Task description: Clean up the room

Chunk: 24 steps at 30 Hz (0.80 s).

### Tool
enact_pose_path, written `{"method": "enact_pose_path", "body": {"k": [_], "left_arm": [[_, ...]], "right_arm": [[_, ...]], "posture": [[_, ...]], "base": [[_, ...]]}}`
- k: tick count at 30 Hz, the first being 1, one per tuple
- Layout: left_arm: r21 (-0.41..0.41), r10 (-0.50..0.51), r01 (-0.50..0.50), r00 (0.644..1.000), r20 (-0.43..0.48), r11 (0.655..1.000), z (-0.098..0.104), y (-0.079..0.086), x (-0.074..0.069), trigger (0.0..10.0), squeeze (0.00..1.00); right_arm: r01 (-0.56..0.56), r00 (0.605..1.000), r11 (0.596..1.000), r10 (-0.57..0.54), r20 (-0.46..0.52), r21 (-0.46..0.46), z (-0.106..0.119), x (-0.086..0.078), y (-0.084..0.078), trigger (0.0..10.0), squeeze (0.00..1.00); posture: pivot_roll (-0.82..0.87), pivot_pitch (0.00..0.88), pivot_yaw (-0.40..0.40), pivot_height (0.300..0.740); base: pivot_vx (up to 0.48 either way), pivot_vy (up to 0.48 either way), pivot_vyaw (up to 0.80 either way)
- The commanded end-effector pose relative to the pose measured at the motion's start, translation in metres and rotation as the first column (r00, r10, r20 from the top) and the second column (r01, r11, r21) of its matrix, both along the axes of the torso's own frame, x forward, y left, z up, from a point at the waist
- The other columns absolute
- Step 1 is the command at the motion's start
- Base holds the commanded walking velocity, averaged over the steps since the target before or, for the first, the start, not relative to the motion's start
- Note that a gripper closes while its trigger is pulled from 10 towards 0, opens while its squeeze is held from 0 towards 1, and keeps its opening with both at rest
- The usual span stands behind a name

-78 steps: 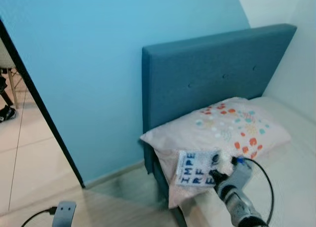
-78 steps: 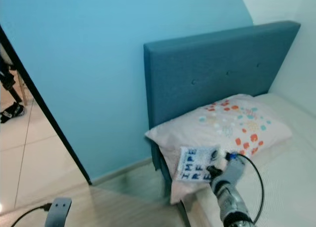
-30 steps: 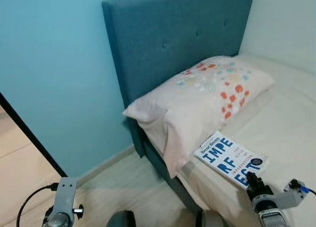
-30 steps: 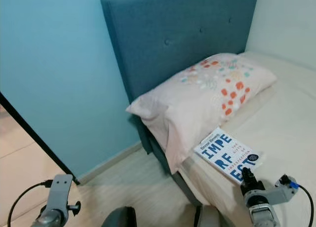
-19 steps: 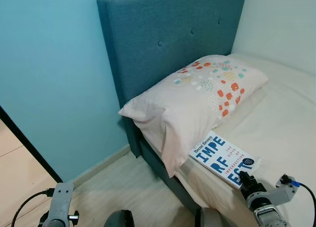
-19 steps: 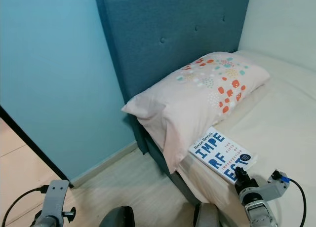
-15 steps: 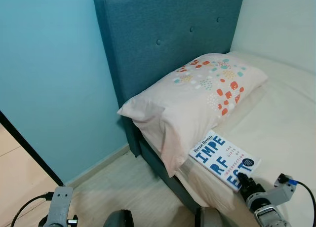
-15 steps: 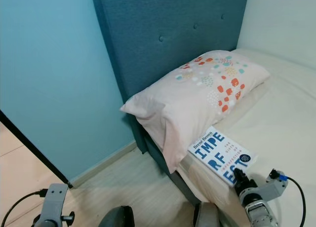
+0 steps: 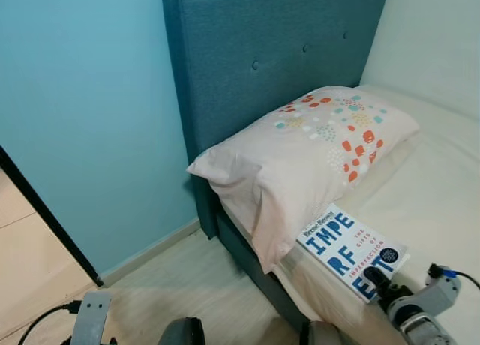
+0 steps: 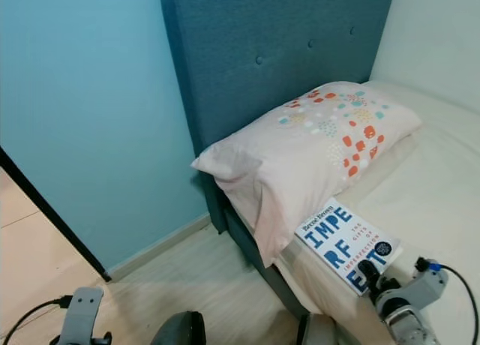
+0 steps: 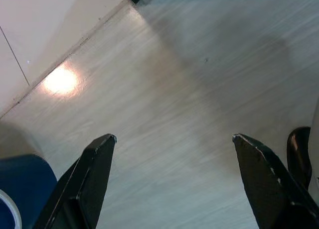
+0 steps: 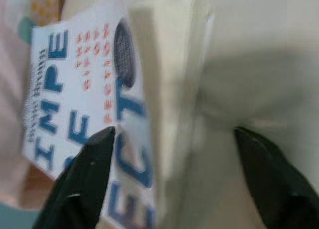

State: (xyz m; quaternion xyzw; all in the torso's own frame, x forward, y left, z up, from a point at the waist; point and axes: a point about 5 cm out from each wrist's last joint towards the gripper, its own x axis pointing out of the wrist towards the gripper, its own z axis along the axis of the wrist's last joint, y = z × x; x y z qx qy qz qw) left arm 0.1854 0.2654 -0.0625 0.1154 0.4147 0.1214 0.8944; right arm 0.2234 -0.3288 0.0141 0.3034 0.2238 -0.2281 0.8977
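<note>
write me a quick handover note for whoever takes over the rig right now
Right tool: open, at the near corner of the book, one finger over the cover, the other beside the page edge; nothing gripped.
Left tool: open, empty, hanging over the wood floor.
Book lies flat on the bed near its edge, just below the pillow, which sits against the headboard.
Done: book laid on the bed.
Left: draw the right arm clear, and judge whether the book belongs elsewhere.

Uneven, rather dim indoor light; head views sharp. A glare spot lies on the floor [image 11: 61, 81]. The close book [image 12: 89, 114] is blurred.
</note>
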Motion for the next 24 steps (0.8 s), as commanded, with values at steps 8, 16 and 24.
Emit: {"method": "enact_pose_path", "body": {"k": [8, 16, 24], "left_arm": [[-0.038, -0.015, 0.012, 0.996, -0.084, 0.999, -0.013, -0.007, -0.02, 10.0, 0.0], [-0.022, 0.098, -0.101, 0.989, -0.113, 0.995, -0.013, -0.003, -0.021, 10.0, 0.0], [-0.019, 0.063, -0.064, 0.997, -0.045, 0.998, -0.005, -0.006, -0.002, 10.0, 0.0]], "right_arm": [[0.144, 0.953, 0.963, -0.073, 0.294, -0.226, 0.08, 0.022, -0.011, 10.0, 0.0], [-0.292, 0.63, 0.919, 0.393, 0.67, -0.265, 0.148, 0.074, 0.095, 10.0, 0.0], [-0.523, 0.554, 0.803, 0.575, 0.602, -0.285, 0.129, 0.08, 0.157, 10.0, 0.0]], "posture": [[0.0, 0.054, -0.004, 0.546], [0.03, 0.032, 0.001, 0.576], [0.04, 0.019, -0.006, 0.601]], "base": [[0.0, 0.0, 0.0], [-0.06, 0.0, 0.0], [-0.237, 0.0, 0.0]]}}
